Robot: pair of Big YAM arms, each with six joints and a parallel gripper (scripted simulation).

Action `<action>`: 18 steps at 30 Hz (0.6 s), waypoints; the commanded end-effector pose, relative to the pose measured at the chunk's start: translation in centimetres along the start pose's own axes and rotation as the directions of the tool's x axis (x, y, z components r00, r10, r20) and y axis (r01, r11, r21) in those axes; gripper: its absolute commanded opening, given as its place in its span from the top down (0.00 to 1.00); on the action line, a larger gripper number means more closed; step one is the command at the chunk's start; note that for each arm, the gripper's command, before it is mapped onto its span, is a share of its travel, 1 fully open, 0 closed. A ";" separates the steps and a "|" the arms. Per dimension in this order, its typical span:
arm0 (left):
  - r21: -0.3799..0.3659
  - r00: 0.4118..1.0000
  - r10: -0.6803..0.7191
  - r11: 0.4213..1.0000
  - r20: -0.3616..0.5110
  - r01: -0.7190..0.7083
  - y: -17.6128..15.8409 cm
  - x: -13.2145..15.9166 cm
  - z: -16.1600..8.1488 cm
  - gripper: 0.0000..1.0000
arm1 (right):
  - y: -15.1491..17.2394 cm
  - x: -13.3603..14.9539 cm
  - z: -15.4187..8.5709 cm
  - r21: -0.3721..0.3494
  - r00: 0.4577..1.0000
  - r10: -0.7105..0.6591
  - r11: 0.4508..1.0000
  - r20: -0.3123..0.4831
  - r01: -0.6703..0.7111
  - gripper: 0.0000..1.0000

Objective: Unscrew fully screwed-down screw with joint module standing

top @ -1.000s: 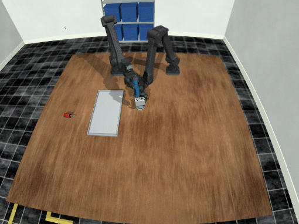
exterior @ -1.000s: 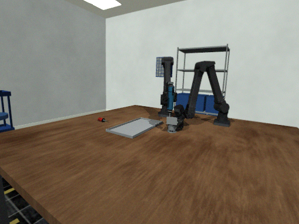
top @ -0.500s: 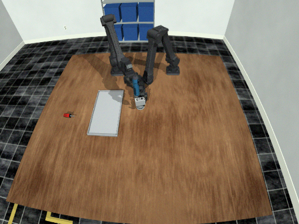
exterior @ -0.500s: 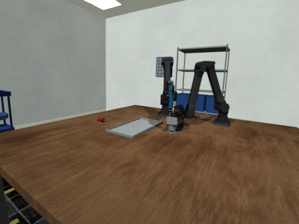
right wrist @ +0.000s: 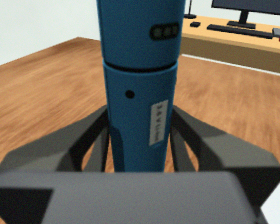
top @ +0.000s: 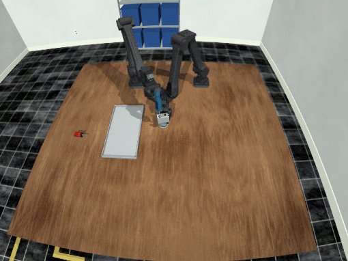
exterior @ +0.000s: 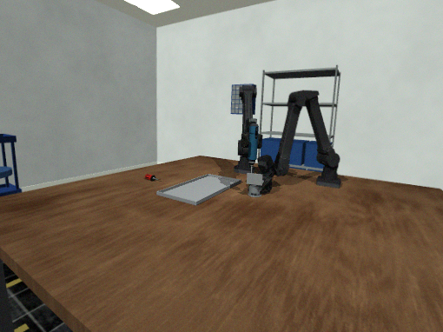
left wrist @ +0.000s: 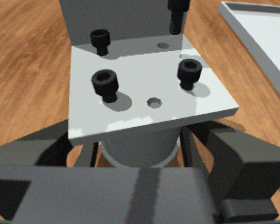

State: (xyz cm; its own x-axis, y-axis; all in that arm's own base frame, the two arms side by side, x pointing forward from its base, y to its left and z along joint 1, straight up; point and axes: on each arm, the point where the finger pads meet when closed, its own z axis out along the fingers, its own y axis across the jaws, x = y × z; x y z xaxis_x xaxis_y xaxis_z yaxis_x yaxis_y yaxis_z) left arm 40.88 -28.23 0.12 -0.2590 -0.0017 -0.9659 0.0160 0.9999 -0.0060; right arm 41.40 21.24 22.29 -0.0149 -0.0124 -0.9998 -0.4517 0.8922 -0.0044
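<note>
The joint module (top: 163,124) (exterior: 253,185) (left wrist: 140,147) stands upright on the table, with the grey bracket (left wrist: 145,75) on top. My left gripper (left wrist: 139,111) (top: 168,113) is shut on the module's round body, low at its sides. Three black screws (left wrist: 104,81) (left wrist: 189,72) (left wrist: 100,39) stand in the bracket. A fourth screw (left wrist: 176,17) at the far right sits higher, its top cut off by the frame edge, with an open hole (left wrist: 162,45) beside its foot. Another small hole (left wrist: 155,102) is empty. My right gripper (right wrist: 139,112) (top: 154,91) is shut on the blue electric screwdriver (right wrist: 137,90) (top: 157,100) (exterior: 253,144), held upright over the module.
A flat grey tray (top: 123,132) (exterior: 195,189) lies just left of the module. A small red screwdriver (top: 79,134) (exterior: 150,177) lies further left on the wooden table. A shelf with blue bins (top: 150,16) (exterior: 300,108) stands behind the arm bases.
</note>
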 end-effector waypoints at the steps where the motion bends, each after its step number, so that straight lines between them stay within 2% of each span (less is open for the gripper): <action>1: 0.007 1.000 -0.012 1.000 0.018 0.012 -0.5 -0.8 0.2 0.41 | 0.6 -7.1 2.2 -0.011 0.989 0.012 1.000 0.147 -0.010 0.58; 5: 0.007 1.000 -0.012 1.000 0.018 0.012 -0.5 -0.8 0.2 0.41 | 0.6 -6.3 2.5 -0.010 0.991 0.011 1.000 0.130 -0.010 0.58; 18: 0.007 1.000 -0.012 1.000 0.018 0.012 -0.5 -0.8 0.2 0.41 | 0.7 -6.6 2.6 -0.010 0.991 0.012 1.000 0.131 -0.010 0.58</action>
State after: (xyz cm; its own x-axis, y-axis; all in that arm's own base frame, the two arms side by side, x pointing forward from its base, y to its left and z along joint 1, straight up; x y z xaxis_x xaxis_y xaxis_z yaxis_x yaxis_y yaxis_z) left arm 40.88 -28.23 0.12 -0.2590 -0.0017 -0.9659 0.0160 0.9999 -0.0060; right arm 41.35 21.25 22.77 -0.0075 -0.0081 -0.9999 -0.4514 0.8923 -0.0039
